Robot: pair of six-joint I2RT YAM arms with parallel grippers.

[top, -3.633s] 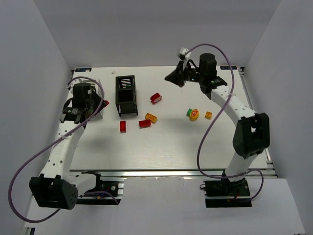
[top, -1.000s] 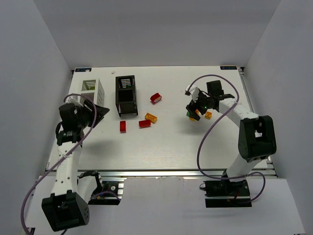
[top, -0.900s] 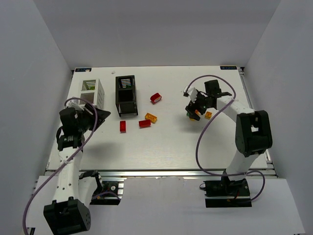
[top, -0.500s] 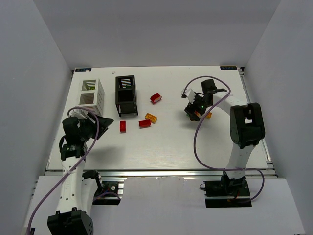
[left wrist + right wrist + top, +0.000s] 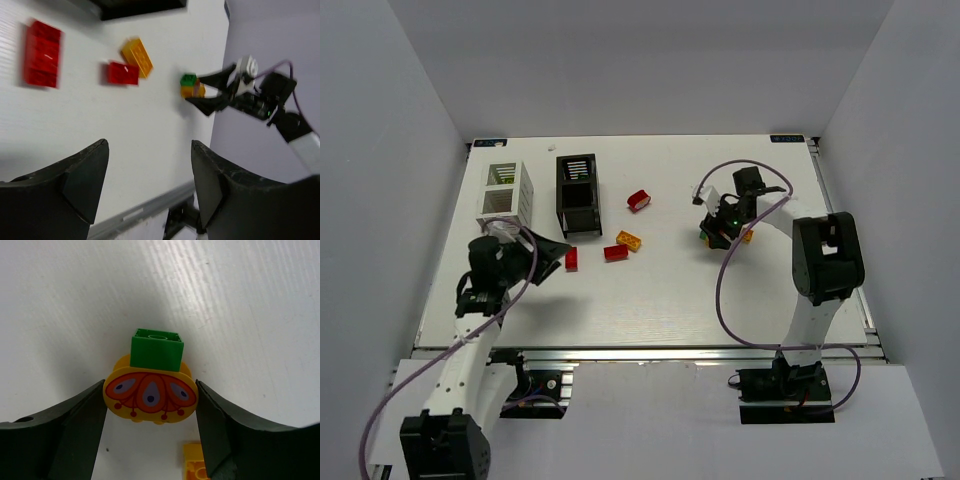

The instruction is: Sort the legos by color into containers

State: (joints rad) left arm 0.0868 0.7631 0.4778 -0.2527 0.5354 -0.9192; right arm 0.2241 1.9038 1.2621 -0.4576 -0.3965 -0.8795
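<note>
In the right wrist view, a round yellow-orange piece [image 5: 150, 396] lies on the table with a green brick [image 5: 156, 348] against its far side. My right gripper [image 5: 150, 402] has a finger touching each side of the round piece. From above, the right gripper [image 5: 718, 232] is low over this pair. My left gripper [image 5: 552, 250] is open and empty, just left of a red brick [image 5: 571, 258]. Another red brick [image 5: 615, 252], an orange-yellow brick [image 5: 628, 239] and a third red brick [image 5: 639, 199] lie loose. The white container [image 5: 505, 192] and black container [image 5: 578, 193] stand at the back left.
A small yellow brick [image 5: 747, 236] lies just right of the right gripper and shows near its right finger [image 5: 195, 467]. The left wrist view looks across the table past the left gripper [image 5: 149, 144] to two red bricks [image 5: 44, 60] [image 5: 123, 73] and the orange-yellow brick [image 5: 137, 56].
The left arm has swung away from the white container, towards the near side and the red brick, its jaws widening. The right gripper's jaws have closed in onto the round piece.
</note>
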